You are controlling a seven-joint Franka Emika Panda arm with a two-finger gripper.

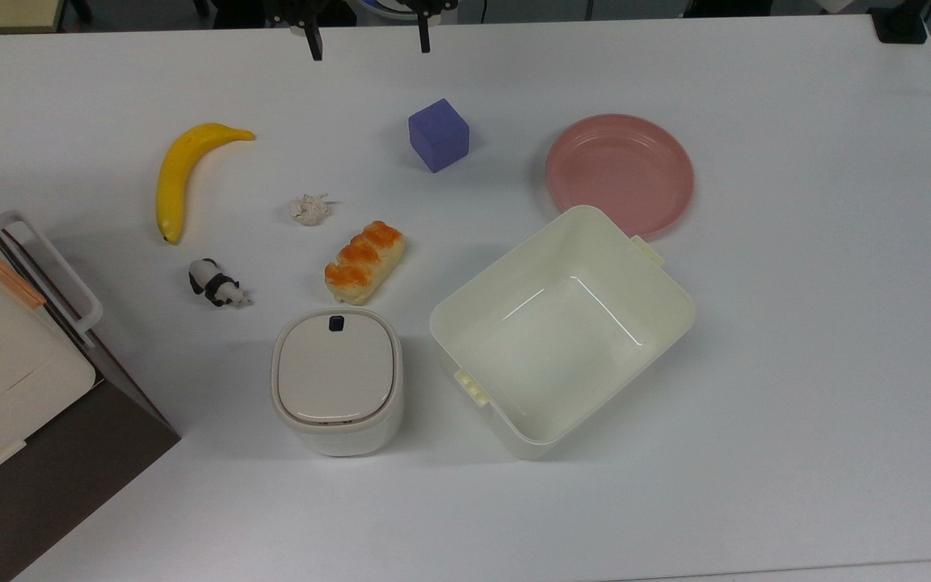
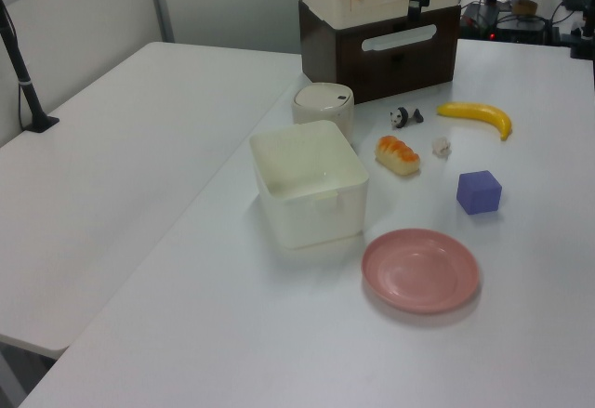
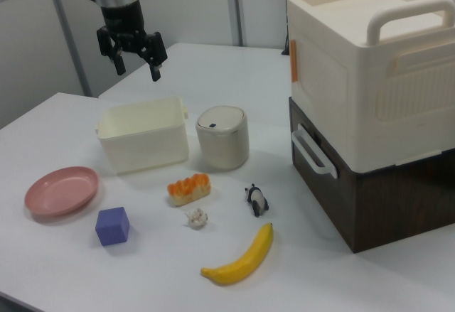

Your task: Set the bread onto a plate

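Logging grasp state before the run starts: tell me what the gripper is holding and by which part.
Nothing is held. The gripper hangs open and empty above the table, and the bread lies untouched on the tabletop.

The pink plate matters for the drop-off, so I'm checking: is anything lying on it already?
No: in the top view the plate is bare, and the bread lies apart on the table.

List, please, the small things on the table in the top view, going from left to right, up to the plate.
Banana → panda figure → crumpled white scrap → bread → purple cube → pink plate.
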